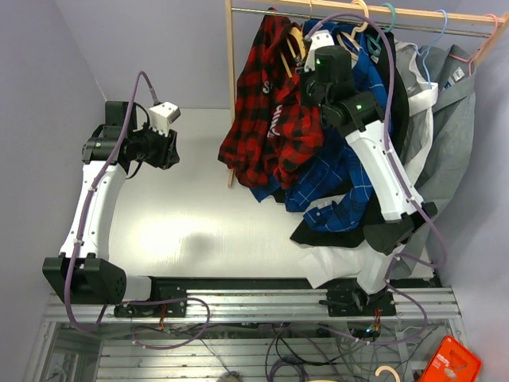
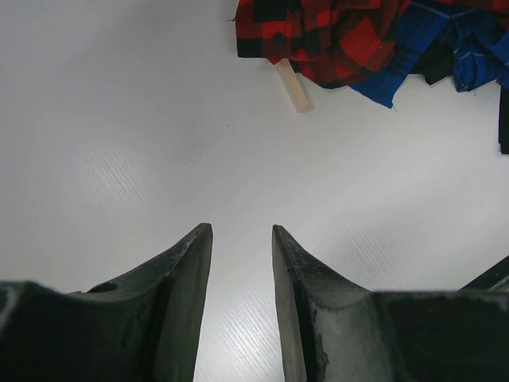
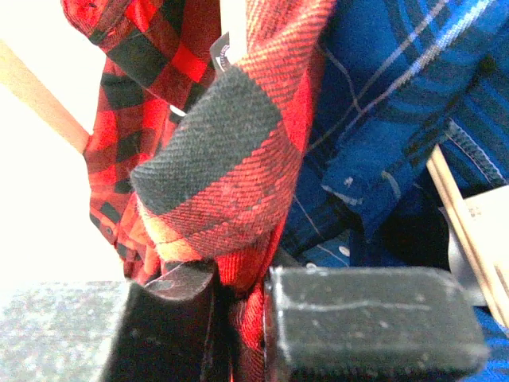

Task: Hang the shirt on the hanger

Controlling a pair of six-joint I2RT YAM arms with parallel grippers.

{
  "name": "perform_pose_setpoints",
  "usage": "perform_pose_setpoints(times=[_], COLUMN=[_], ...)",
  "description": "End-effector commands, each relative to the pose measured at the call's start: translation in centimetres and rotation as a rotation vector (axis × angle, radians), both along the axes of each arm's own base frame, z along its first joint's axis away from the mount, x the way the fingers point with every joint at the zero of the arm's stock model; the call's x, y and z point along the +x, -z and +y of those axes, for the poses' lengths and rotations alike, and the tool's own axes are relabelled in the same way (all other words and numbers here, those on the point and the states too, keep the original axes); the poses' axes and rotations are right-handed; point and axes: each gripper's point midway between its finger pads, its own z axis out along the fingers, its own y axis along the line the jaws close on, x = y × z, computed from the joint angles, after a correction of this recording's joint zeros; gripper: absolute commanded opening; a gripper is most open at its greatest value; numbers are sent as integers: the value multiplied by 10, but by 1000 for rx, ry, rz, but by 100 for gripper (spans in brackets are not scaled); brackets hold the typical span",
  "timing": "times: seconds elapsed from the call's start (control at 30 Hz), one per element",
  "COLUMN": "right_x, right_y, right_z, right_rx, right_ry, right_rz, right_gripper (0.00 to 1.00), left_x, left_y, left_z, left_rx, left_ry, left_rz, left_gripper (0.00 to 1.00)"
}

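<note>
The shirt (image 1: 270, 119) hangs at the left end of the rack (image 1: 350, 11), at the far right of the table (image 1: 207, 215). Its red-and-black folds drape down beside the rack's wooden post (image 1: 231, 87), and its lower edge reaches the table. Just below the rod, a pale tan arm of the hanger (image 1: 295, 41) shows at the shirt's upper right edge. The cloth and the right arm hide the rest of the hanger, so I cannot tell how much of the shirt sits on it. The right gripper (image 1: 306, 62) is raised to that spot. In the right wrist view its claw (image 3: 238, 298) is clamped on a fold of the shirt (image 3: 223, 159), with red plaid pinched between the two fingers. A blue shirt (image 3: 398, 119) lies right against that fold. From above, the blue shirt (image 1: 342, 175) hangs to the right of the red one and partly behind the right arm. A grey shirt (image 1: 455, 119) hangs further right. The left gripper (image 1: 163, 147) is well apart from all this, raised over the far left of the table. Its claw (image 2: 242, 232) stands apart with nothing between the fingers and bare table below. In its view the shirt's hem (image 2: 318, 32), the foot of the post (image 2: 290, 86) and the blue shirt (image 2: 445, 40) lie far ahead.
</note>
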Motion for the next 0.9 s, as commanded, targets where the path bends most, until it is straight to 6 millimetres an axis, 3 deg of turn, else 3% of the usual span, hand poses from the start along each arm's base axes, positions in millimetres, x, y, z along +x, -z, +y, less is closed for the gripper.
perform_pose_setpoints(times=[0.0,0.07,0.1,0.13,0.17,0.2,0.43,0.53,0.6,0.67,0.77,0.87], right_x=[-22,-30,-33,-37,-41,-45,-89,-120,-151,-172,-169,-172], right_y=[-40,-43,-43,-44,-44,-46,-64,-79,-102,-92,-71,-49], right_z=[-8,-11,-13,-14,-14,-16,-31,-30,-35,-24,-33,-26], right_rx=[72,73,70,68,66,64,112,183,262,293,382,421], right_ry=[-13,-16,-18,-20,-26,-30,-68,-152,-216,-324,-189,-195], right_rz=[-92,-93,-93,-88,-85,-84,-154,-238,-361,-360,-206,-126], right_gripper=[16,23,34,51,78,97,100,100,100,100,100,100], left_x=[2,2,1,1,1,0,-19,-30,-34,-34,-36,-43], left_y=[-8,-8,-8,-7,-7,-7,-7,-4,2,8,11,15], left_z=[0,1,1,0,0,0,-9,-8,-1,13,28,30], left_rx=[-12,-10,-10,-9,-9,-8,-8,12,45,95,148,144], left_ry=[-5,-6,-4,-3,-1,1,88,109,75,9,-71,-95], left_rz=[-34,-34,-33,-31,-28,-28,12,20,33,31,-9,-19], left_gripper=[47,47,47,48,48,48,52,66,70,72,75,75])
